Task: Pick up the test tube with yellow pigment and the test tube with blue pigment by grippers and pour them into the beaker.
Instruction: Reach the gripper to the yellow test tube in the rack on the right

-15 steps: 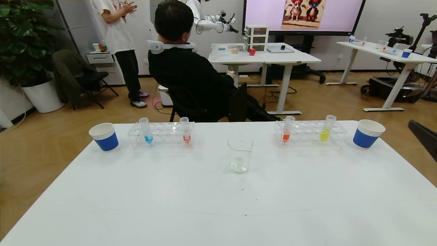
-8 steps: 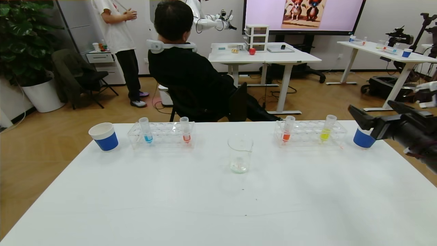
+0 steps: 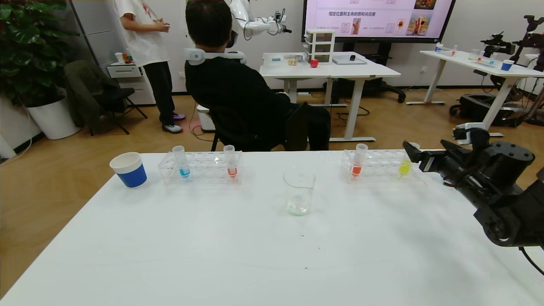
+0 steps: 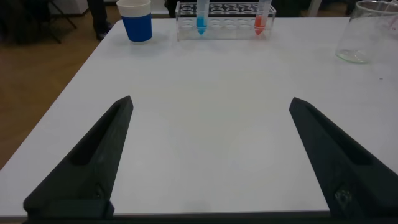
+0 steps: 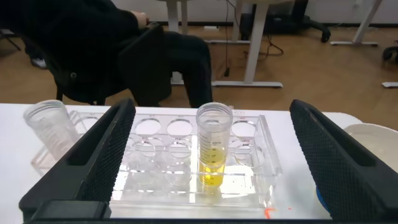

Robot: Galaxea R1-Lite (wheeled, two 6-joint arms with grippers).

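Jaws on the right gripper (image 5: 208, 162) are spread wide with nothing in them, lined up either side of the test tube with yellow pigment (image 5: 213, 147) but not touching it. That tube stands upright, mouth up, in the right rack (image 3: 374, 163) near the table's far edge. The right arm reaches in low from the right, roughly level. The left gripper (image 4: 208, 158) is wide open and empty too, hanging over bare table, well short of the test tube with blue pigment (image 3: 182, 161), upright in the left rack (image 3: 204, 168). The beaker (image 3: 298, 190) sits between the racks.
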